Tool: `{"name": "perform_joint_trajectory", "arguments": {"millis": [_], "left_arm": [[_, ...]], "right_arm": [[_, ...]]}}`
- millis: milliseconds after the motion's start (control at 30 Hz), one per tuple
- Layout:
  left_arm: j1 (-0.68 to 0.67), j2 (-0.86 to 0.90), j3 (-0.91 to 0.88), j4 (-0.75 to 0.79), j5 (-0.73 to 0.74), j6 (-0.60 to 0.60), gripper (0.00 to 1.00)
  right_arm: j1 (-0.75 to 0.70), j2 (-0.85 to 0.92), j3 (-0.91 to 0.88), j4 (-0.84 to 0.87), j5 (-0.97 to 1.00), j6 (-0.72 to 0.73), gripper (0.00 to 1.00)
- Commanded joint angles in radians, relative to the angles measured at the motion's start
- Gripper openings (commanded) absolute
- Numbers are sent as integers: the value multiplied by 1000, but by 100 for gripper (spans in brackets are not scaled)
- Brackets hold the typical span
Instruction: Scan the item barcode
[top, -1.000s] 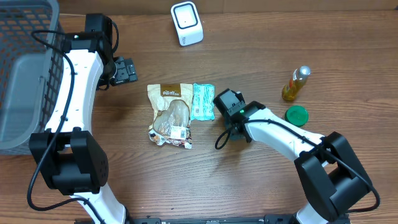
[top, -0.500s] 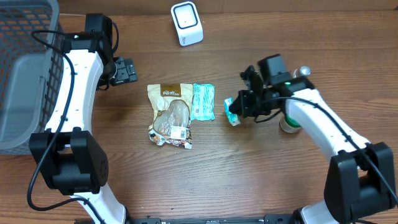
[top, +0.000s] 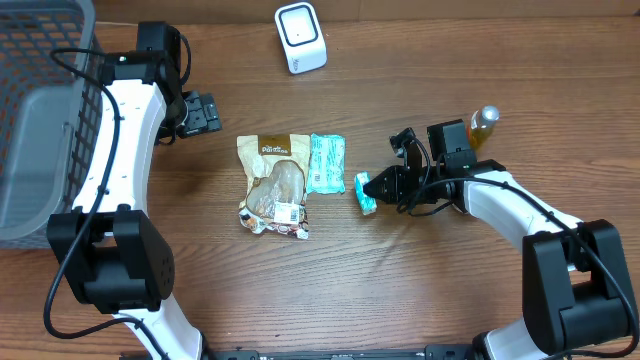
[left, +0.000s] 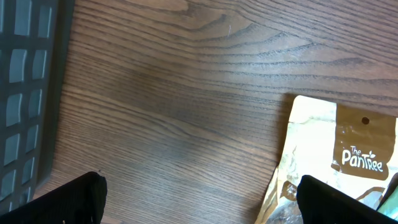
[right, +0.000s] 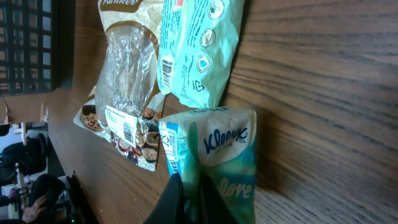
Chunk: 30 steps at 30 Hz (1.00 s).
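Overhead: right end effector (top: 379, 186) is pressed together on a small tissue pack (top: 365, 192), low over the desk (top: 420, 290) and just right of the teal packet (top: 325, 162). The packet lies touching the right edge of the brown snack pouch (top: 274, 186). White scanner (top: 300, 38) sits at the top edge, well apart from the pack. Yellow bottle (top: 478, 133) is behind the right arm. Left end effector (top: 203, 112) hangs near the grey basket (top: 40, 120), up-left of the pouch, holding nothing.

Left wrist: fingertips (left: 68, 202) spread wide at both bottom corners, bare wood between them. Pouch corner with "The Pantree" print at right, basket wall at left.

Right wrist: dark fingers (right: 177, 199) pinch the lower end of the pack, Kleenex logo facing the camera. The barcode on the pack is too small to pick out. Teal packet and pouch lie flat just beyond it, and a barcode shows on each.
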Motion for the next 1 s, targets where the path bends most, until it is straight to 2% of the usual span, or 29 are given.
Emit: {"name": "perform_joint_trajectory", "arguments": {"millis": [0,100,500,667,833,867,967], "left_arm": [[-7,-15,16,1,-13,3,99],[-7,-15,16,1,-13,3,100],[-7,-15,16,1,-13,3,100],[-7,-15,16,1,-13,3,100],[-7,-15,16,1,-13,4,100],[-7,-15,16,1,-13,4,99],[-7,-15,16,1,-13,3,99]], "right_arm": [[-3,3,-7,5,23,29,4],[-3,3,-7,-5,112,80,4],[-2,5,-7,-1,114,79,5],[-2,21,-7,6,108,80,9],[-2,31,-7,6,106,80,20],[-2,31,-6,6,106,80,25],[-2,31,-6,6,106,80,48]]}}
